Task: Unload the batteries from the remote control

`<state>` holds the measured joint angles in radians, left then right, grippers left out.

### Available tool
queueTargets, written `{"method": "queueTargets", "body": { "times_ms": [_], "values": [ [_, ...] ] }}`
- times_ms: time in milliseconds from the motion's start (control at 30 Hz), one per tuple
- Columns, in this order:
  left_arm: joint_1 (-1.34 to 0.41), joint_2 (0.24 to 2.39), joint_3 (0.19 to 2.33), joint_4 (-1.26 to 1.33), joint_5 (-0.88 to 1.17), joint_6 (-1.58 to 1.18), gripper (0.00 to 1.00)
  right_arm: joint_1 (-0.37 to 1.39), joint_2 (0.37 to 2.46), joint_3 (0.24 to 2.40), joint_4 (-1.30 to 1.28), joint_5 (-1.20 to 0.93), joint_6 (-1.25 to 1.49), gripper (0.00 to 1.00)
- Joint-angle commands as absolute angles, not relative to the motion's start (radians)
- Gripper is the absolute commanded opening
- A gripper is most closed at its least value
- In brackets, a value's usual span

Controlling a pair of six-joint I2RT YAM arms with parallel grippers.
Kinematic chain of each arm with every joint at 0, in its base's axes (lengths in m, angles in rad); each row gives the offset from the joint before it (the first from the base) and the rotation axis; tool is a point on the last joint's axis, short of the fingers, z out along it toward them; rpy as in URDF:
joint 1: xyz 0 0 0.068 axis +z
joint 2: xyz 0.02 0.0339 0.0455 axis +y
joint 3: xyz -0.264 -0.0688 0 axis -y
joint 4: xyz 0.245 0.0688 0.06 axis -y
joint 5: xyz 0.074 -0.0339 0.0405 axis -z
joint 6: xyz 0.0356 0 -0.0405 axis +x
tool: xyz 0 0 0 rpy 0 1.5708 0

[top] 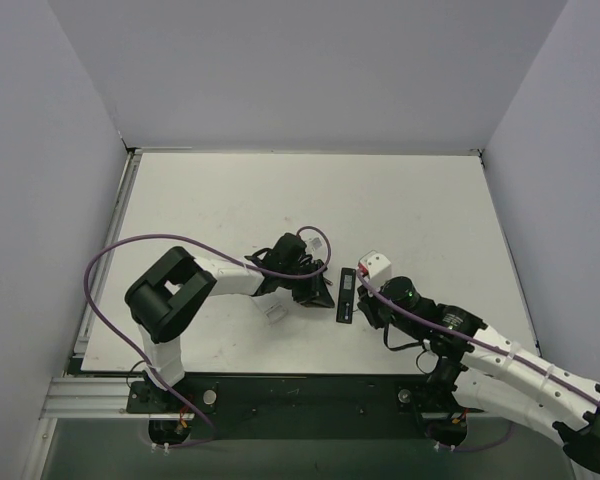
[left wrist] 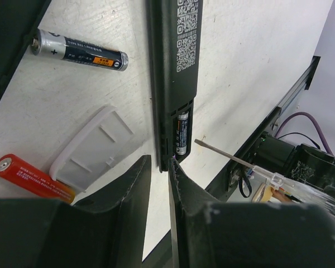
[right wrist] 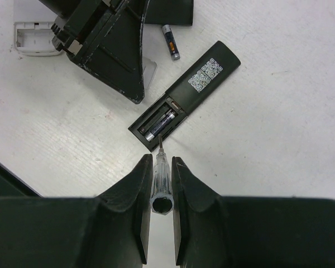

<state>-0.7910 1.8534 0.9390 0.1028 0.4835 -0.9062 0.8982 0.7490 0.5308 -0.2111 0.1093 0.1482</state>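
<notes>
- Remote [right wrist: 184,92] lay flat on the table [top: 230,200], back face up, between the two grippers in the near-middle area.
- Compartment was open, cover off. I saw one seated battery [right wrist: 161,125] in it; the slot beside it looked empty.
- A loose battery [left wrist: 81,50], same black-and-orange type, lay on the table well clear of the remote. I judged that one as out.
- A red battery [left wrist: 33,178] also lay loose beside a white cover [left wrist: 95,148]. I couldn't tell whether it came from this remote.
- My read: roughly halfway, with one cell left to pry out.
- Right gripper [right wrist: 159,167] was clamped on a clear-handled screwdriver [right wrist: 159,177], blade tip at the near end of the seated battery, at or just off contact.
- Left gripper [left wrist: 159,167] was all but closed, only a slim gap between the fingers, and I saw nothing held. Its tips sat just beside the compartment end of the remote. Whether they touched it I couldn't tell.
- Next move needed leverage under the cell end. Risk: the remote skidding, since I saw nothing gripping it.
</notes>
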Motion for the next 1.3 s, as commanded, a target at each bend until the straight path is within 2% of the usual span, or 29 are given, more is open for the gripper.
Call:
{"method": "queueTargets", "body": {
  "times_ms": [0,1267],
  "values": [
    [-0.796,1.862,0.936,0.156,0.503,-0.91,0.29,0.9,0.764,0.56,-0.167,0.078,0.072,0.0],
    [-0.798,1.901,0.937,0.178,0.523,-0.927,0.29,0.9,0.83,0.584,-0.143,0.1,0.006,0.0]
  ]
}}
